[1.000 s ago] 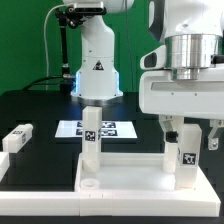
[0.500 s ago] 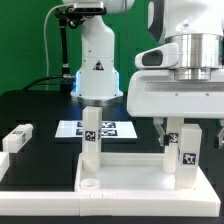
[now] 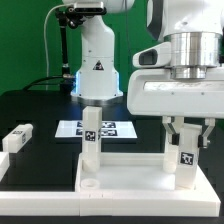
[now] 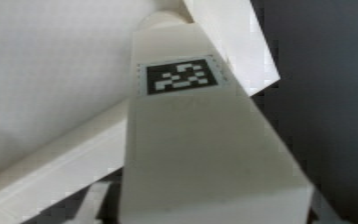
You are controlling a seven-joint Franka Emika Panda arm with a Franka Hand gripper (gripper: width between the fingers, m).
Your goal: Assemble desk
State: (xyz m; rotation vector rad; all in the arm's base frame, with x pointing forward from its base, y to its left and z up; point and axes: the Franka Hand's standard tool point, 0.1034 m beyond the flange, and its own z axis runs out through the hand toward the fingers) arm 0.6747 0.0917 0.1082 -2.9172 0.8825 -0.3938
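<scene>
1. The desk top [image 3: 125, 172] is a white plastic tray with a raised rim, lying flat on the black table [image 3: 30, 110] in the foreground of the exterior view.
2. Three white block legs stand upright in it. The left leg [image 3: 90, 140] rises at the corner on the exterior view's left, with a square black-and-white tag on its face.
3. The right leg [image 3: 185, 152] stands at the exterior view's right and carries the same kind of tag.
4. The gripper [image 3: 186, 130] hangs directly over the right leg. Its fingers [image 3: 170, 131] flank the top of that leg, one on each side, set about a leg's width apart. Whether the pads actually press on the leg I cannot tell from here.
5. A fourth leg, the loose leg [image 3: 16, 138], lies on its side on the table well away from the fingers, toward the exterior view's left, beyond the tray.
6. The marker board [image 3: 98, 129] lies flat on the table behind the left leg, between it and the white robot base [image 3: 97, 62].
7. Only the exterior view shows the whole layout: tray, all three standing legs, the spare one and the board.
8. The wrist view gives what the other cannot: a look straight down the right leg [image 4: 202, 150], its tag [image 4: 181, 76] sharp and close, with the tray floor [image 4: 51, 70] and rim [image 4: 60, 160] beneath. The fingers themselves are barely seen there.
</scene>
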